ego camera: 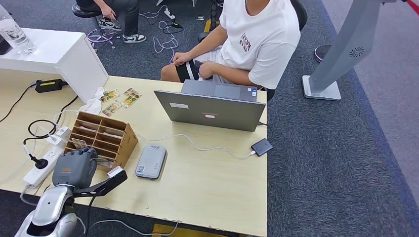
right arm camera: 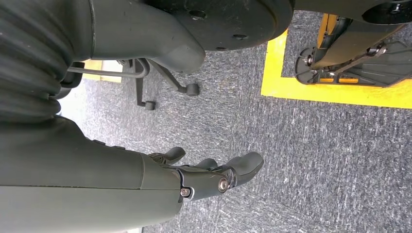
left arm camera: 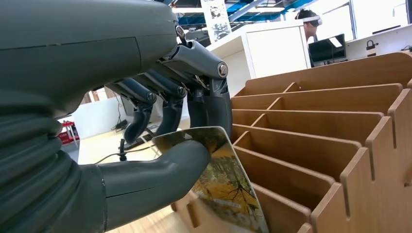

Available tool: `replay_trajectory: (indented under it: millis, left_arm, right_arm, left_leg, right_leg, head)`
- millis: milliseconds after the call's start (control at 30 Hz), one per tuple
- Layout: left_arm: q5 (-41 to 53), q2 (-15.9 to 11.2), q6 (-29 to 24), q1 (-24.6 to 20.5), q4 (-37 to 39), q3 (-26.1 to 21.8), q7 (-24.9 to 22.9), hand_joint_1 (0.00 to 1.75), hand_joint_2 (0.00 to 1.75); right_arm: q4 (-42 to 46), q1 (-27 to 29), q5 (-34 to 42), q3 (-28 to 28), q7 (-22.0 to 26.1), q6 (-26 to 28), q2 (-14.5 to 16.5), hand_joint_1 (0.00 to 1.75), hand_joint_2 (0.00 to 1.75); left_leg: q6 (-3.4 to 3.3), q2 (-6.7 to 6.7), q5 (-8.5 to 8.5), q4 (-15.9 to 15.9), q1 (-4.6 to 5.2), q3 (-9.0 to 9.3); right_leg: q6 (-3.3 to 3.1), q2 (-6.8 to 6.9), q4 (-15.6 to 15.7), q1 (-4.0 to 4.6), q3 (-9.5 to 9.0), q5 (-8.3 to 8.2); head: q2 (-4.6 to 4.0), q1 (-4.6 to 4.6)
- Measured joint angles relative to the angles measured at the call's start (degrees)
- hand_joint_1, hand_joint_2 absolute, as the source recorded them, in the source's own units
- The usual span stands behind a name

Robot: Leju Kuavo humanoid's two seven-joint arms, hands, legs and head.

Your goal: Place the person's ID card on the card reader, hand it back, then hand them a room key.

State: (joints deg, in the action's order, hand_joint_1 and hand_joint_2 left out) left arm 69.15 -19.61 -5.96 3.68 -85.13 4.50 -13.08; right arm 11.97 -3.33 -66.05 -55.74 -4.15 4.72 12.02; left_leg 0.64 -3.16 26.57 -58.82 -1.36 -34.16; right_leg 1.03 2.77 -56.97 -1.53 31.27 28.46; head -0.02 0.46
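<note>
your left hand [left arm camera: 160,145] pinches a room key card [left arm camera: 221,182] at the wooden organiser [ego camera: 101,138] near the desk's [ego camera: 212,187] left front edge. lift it straight out of its slot before swinging toward the person [ego camera: 247,44]. right hand [right arm camera: 214,177] hangs loosely open, holding nothing.

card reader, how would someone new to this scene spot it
On the light wooden table, look in front of the closed-side back of the grey laptop. Just beside the brown slotted wooden organiser lies the card reader, a flat pale grey slab with rounded corners and small blue labels.
</note>
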Motion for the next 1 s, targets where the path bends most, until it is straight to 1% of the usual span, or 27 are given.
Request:
replay_trajectory:
  millis: [233, 333, 600, 700, 833, 933, 1000]
  left_arm:
    - [-2.2, 0.14, -0.01, -0.12, -0.14, -0.28, 1.51, 1.75, 1.75]
    - [-3.65, 0.3, -0.82, 0.4, -1.76, -0.28, 2.57, 1.75, 1.75]
    - [-5.52, 0.41, -2.95, 2.43, -12.56, -0.25, 4.59, 1.75, 1.75]
    - [-5.86, 0.2, -4.97, 3.06, -16.63, -0.15, 6.06, 1.75, 1.75]
    - [-6.8, -0.89, -8.44, 3.37, -24.08, 0.52, 7.96, 1.75, 1.75]
    - [-7.03, -1.12, -11.47, 1.58, -26.6, 0.75, 8.56, 1.75, 1.75]
    - [-6.68, -0.88, -13.13, -2.04, -25.74, 0.78, 8.27, 1.75, 1.75]
  right_arm:
    - [0.01, -0.01, 0.11, 0.0, 0.19, 0.16, 0.0, 0.0, 1.75]
    - [0.01, 0.01, 0.41, -0.04, 0.4, 0.48, 0.0, 0.0, 1.75]
    - [0.01, 0.02, 1.61, -0.88, 0.85, 0.78, 0.0, 0.0, 1.75]
    - [0.03, 0.05, 2.34, -1.54, 1.15, 0.83, 0.0, 0.0, 1.75]
    - [0.08, 0.09, 2.31, -2.08, 1.39, 0.84, 0.02, 0.0, 1.75]
    - [0.08, 0.1, 1.27, -2.18, 1.38, 0.79, 0.02, 0.0, 1.75]
    - [0.08, 0.04, -0.04, -2.11, 1.37, 0.65, 0.02, 0.0, 1.75]
  left_leg:
    - [0.0, 0.0, 0.0, 0.0, 0.0, 0.0]
    - [0.0, 0.0, 0.0, 0.0, 0.0, 0.0]
    - [0.0, 0.0, 0.0, 0.0, 0.0, 0.0]
    - [0.0, 0.0, 0.0, 0.0, 0.0, 0.0]
    - [0.0, 0.01, 0.0, 0.0, 0.0, 0.01]
    - [0.0, 0.05, 0.0, -0.01, 0.0, 0.02]
    - [-0.02, 0.15, -0.03, -0.02, 0.0, 0.02]
  right_leg:
    - [0.0, 0.0, 0.0, 0.0, 0.0, 0.0]
    - [0.0, 0.0, 0.0, 0.0, 0.01, 0.0]
    - [0.0, 0.0, 0.01, 0.0, 0.0, 0.0]
    - [0.0, 0.0, 0.0, 0.0, 0.01, 0.0]
    - [0.0, 0.01, 0.01, 0.0, 0.01, 0.0]
    - [0.0, 0.06, 0.02, 0.0, 0.1, 0.0]
    - [0.0, 0.19, 0.02, 0.0, 0.08, 0.0]
  head:
    - [0.0, 0.0]
    - [0.0, 0.0]
    - [0.0, 0.01]
    - [0.0, 0.01]
    - [0.0, 0.01]
    - [0.0, 0.0]
    - [0.0, 0.01]
